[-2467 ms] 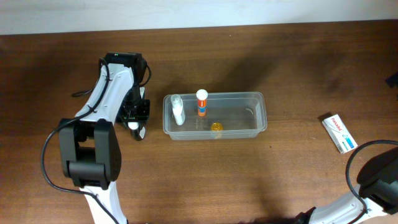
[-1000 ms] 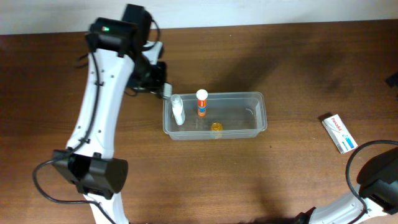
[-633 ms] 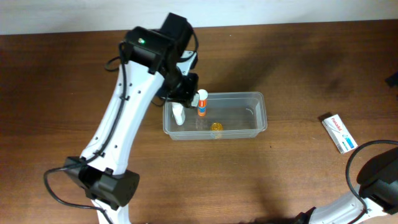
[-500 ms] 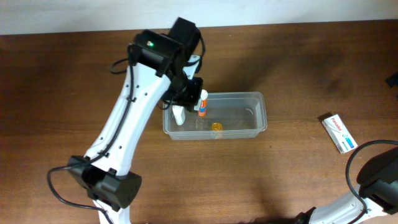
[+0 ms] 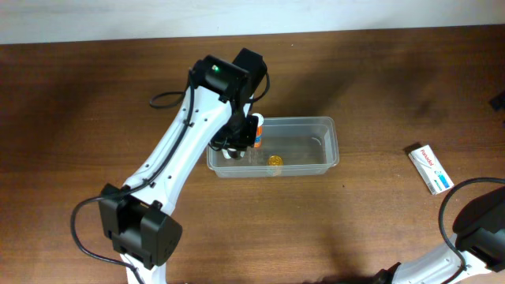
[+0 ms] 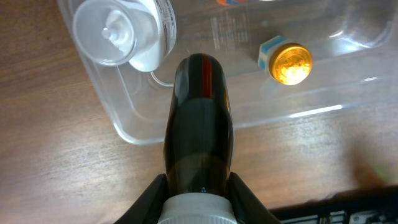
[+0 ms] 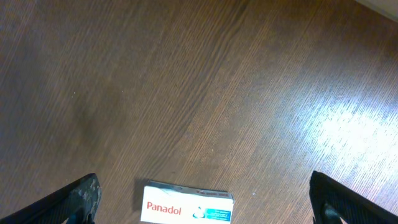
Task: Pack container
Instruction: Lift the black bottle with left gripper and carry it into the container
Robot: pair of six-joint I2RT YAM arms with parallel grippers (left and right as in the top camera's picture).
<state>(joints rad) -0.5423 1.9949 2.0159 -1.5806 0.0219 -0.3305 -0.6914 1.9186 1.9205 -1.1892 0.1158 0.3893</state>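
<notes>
The container is a clear rectangular tub at mid-table. Inside stand a white bottle at the left end and an orange-and-white tube, and a small gold-capped item lies on its floor. My left gripper is shut on a dark bottle with a white cap, held above the tub's left front wall. In the overhead view the left gripper hangs over the tub's left end. My right gripper stands open above a Panadol box, with nothing between its fingers.
The Panadol box lies on the brown wooden table to the right of the container. The left arm stretches diagonally from the front left towards the tub.
My left arm has swung from the table left of the container to above its left end, carrying the dark bottle. The right gripper has not moved.
</notes>
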